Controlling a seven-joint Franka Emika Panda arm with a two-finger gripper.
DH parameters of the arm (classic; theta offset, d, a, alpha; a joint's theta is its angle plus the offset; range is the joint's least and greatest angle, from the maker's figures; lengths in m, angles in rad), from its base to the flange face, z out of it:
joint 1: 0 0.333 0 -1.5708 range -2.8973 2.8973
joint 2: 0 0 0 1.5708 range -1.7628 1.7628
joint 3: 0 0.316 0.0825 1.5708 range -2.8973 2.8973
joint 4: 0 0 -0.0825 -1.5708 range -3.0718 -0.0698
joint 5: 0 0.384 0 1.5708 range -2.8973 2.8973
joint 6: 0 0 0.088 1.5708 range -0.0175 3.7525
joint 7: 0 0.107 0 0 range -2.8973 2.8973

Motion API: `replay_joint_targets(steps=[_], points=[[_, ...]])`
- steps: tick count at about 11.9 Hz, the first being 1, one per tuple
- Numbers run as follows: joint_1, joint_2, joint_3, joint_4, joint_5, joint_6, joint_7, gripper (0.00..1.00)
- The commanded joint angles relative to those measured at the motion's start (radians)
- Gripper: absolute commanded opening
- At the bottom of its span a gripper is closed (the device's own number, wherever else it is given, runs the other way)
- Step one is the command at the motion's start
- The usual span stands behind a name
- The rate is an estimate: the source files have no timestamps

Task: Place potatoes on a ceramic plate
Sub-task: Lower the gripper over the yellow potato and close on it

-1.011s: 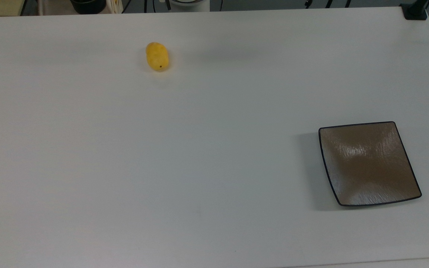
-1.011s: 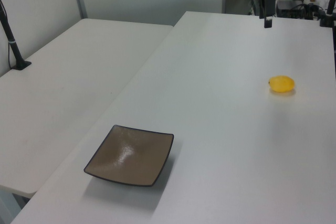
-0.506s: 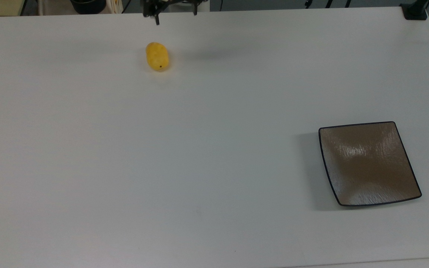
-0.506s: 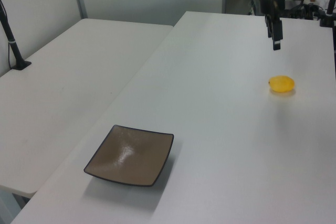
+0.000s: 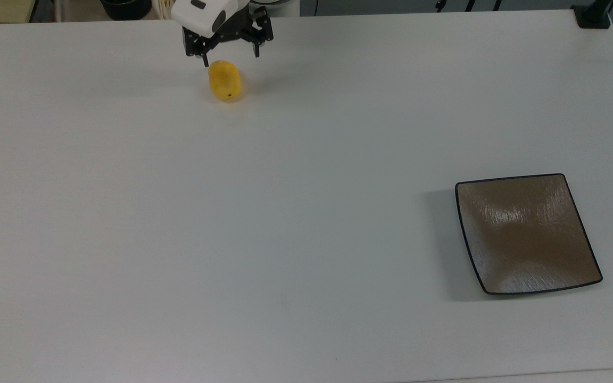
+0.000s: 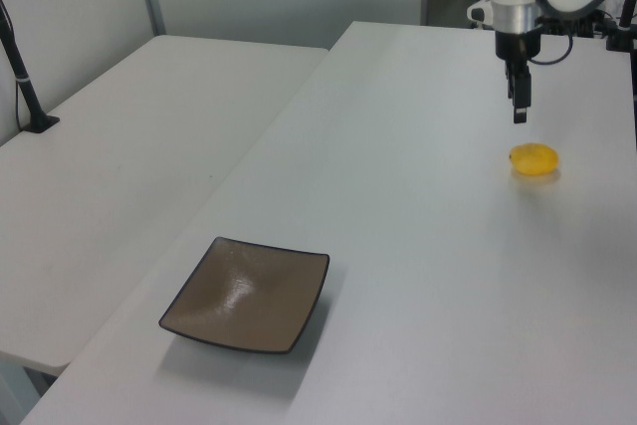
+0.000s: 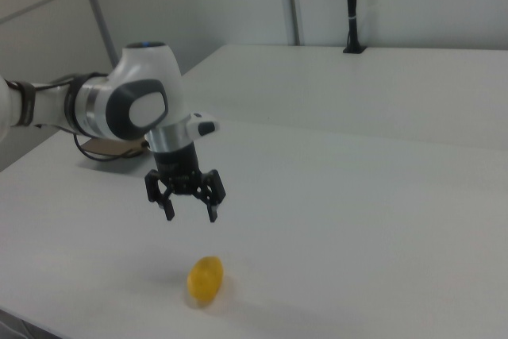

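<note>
The small yellow oval potato (image 5: pixel 225 81) (image 6: pixel 534 158) (image 7: pixel 205 279) lies on the white table (image 5: pixel 306 213) near the top view's upper left. My gripper (image 5: pixel 230 54) (image 6: pixel 519 111) (image 7: pixel 190 215) hangs open in the air above and slightly behind the potato, fingers pointing down and apart, holding nothing. The square brown ceramic plate (image 5: pixel 527 234) (image 6: pixel 247 294) with a dark rim sits far off at the top view's lower right, bare.
A second white table (image 6: pixel 129 146) adjoins on the left view's left. A black post (image 5: pixel 594 16) is clamped at the top view's upper right corner. Cables and dark equipment (image 5: pixel 125 8) sit beyond the table's far edge.
The arm has come in from the far edge and lowered toward the potato. The potato and plate have not moved.
</note>
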Motion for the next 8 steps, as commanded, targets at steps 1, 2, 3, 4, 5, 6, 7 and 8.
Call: replay_joint_targets(steps=[1,2,3,4,5,6,7,8], points=[[-0.012,-0.006,-0.004,-0.132,-0.009,0.163,-0.014,1.00],[-0.018,-0.006,-0.004,-0.168,-0.009,0.211,-0.014,1.00],[-0.023,-0.005,-0.004,-0.182,-0.010,0.221,-0.016,1.00],[-0.023,-0.003,-0.004,-0.206,-0.022,0.245,-0.016,1.00],[-0.023,-0.006,-0.004,-0.231,-0.048,0.294,-0.016,1.00],[-0.023,-0.005,-0.004,-0.242,-0.058,0.313,-0.016,1.00],[-0.031,-0.005,-0.004,-0.259,-0.078,0.325,-0.016,1.00],[-0.038,-0.006,-0.004,-0.285,-0.108,0.346,-0.016,1.00]])
